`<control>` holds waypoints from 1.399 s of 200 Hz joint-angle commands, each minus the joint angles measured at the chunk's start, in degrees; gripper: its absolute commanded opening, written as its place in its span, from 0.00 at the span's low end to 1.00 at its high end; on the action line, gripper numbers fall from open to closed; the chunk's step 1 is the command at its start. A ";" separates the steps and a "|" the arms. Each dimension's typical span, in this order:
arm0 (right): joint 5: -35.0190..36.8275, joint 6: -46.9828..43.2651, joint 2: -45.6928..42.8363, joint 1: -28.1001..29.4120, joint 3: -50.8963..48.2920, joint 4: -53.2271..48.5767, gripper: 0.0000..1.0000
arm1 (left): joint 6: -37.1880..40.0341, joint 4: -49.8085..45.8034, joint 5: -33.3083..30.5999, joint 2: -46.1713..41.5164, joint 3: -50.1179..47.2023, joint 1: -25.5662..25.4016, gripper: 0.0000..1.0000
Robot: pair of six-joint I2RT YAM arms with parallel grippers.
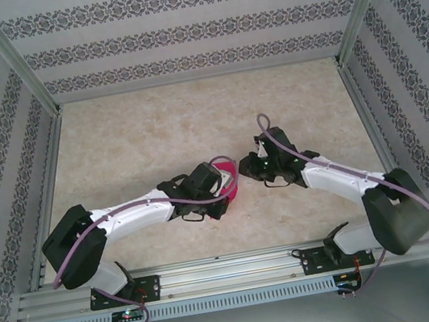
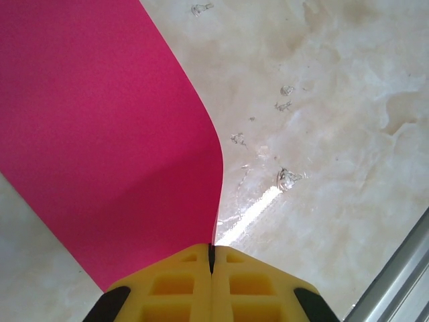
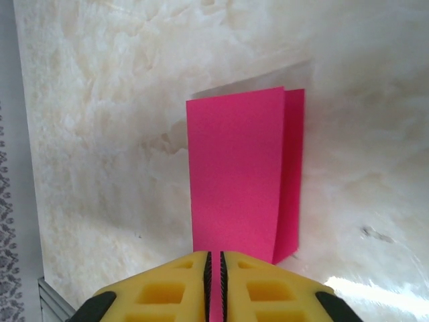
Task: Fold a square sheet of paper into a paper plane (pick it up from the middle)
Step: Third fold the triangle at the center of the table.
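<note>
The square sheet of paper [image 1: 230, 180] is bright magenta-pink and folded over, held up off the table between the two arms. In the left wrist view the sheet [image 2: 100, 134] curves away from my left gripper [image 2: 212, 251], whose yellow fingers are pressed together on its edge. The right wrist view has the sheet [image 3: 234, 174] as two upright layers with one flap offset to the right. My right gripper [image 3: 215, 258] is closing on its near edge, pink showing in the thin slit between the fingers. In the top view the left gripper [image 1: 220, 184] and right gripper [image 1: 247, 169] face each other across the paper.
The marbled beige table [image 1: 154, 138] is bounded by patterned walls and an aluminium frame rail [image 1: 216, 271] along the near edge. A few small shiny marks [image 2: 288, 178] lie on the table surface under the left gripper.
</note>
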 commanded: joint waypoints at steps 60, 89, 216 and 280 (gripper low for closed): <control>-3.55 -4.86 17.33 2.60 10.77 -3.05 0.12 | -1.62 2.50 3.52 0.48 -0.47 1.85 0.00; -3.87 -5.96 21.14 2.53 12.26 -3.28 0.12 | -1.64 2.49 3.83 0.68 -0.48 2.20 0.00; -1.61 -16.50 26.41 2.53 15.11 -11.03 0.10 | -3.85 1.84 3.31 3.56 0.86 6.06 0.00; -2.17 -19.44 25.69 2.33 16.38 -13.17 0.10 | -3.28 0.05 0.58 6.58 3.48 7.43 0.00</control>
